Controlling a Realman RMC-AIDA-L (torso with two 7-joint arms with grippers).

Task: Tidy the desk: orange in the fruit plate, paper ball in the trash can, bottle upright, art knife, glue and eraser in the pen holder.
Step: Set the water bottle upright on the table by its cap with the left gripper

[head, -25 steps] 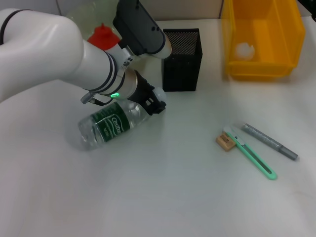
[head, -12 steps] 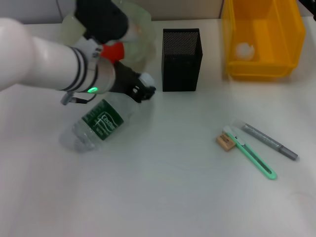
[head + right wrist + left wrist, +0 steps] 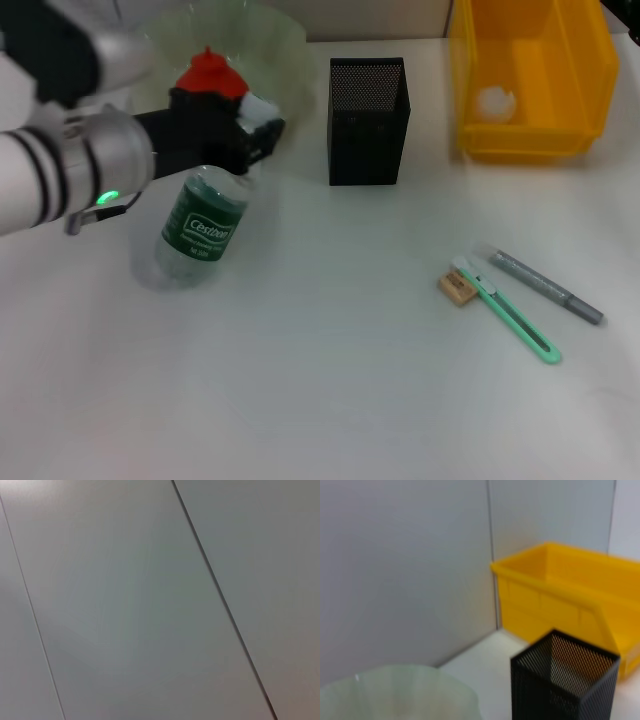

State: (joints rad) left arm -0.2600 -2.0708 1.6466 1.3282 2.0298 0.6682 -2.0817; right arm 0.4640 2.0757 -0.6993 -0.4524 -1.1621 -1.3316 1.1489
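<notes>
A clear water bottle [image 3: 196, 229] with a green label leans steeply, its base on the table and its neck up in my left gripper [image 3: 240, 140], which is shut on the neck near the white cap. Behind it a red-orange fruit [image 3: 210, 74] lies in the pale green glass plate [image 3: 280, 35]. The black mesh pen holder [image 3: 367, 120] stands at centre back. A white paper ball [image 3: 495, 100] lies in the yellow bin [image 3: 580, 120]. The tan eraser [image 3: 456, 287], green art knife [image 3: 518, 322] and grey glue stick [image 3: 546, 286] lie at the right front. My right gripper is out of view.
The left wrist view shows the pen holder [image 3: 565, 680], the yellow bin [image 3: 560, 590] and the plate's rim [image 3: 400, 680] against a grey wall. The right wrist view shows only grey wall panels. My left forearm [image 3: 60, 170] covers the table's left side.
My left gripper has swung left and back with the bottle's neck, raising the bottle from lying on its side to a steep lean on its base.
</notes>
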